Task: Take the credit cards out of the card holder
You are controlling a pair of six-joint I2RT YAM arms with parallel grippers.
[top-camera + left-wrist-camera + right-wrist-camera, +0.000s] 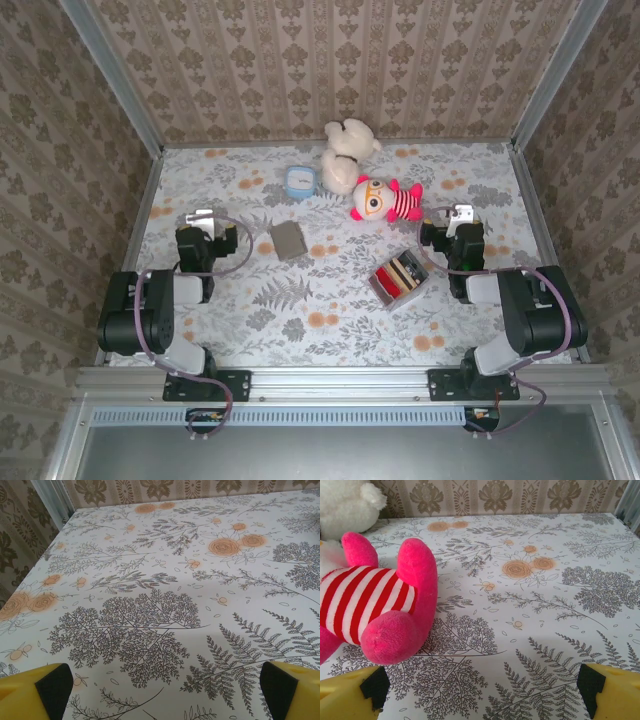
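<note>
Grey card holder (pixel 288 240) on floral table (pixel 300 335), near light blue box (pixel 300 182)

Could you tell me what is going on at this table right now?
Nothing is being handled yet. The left gripper and right gripper are both open and empty, one at each side of the table. The grey card holder lies folded shut between them, untouched. A pink striped plush toy lies just ahead of the right gripper.

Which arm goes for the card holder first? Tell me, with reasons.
Probably left. The left gripper stands open nearer the card holder; the right gripper, also open, sits farther, by the grey tray.
</note>
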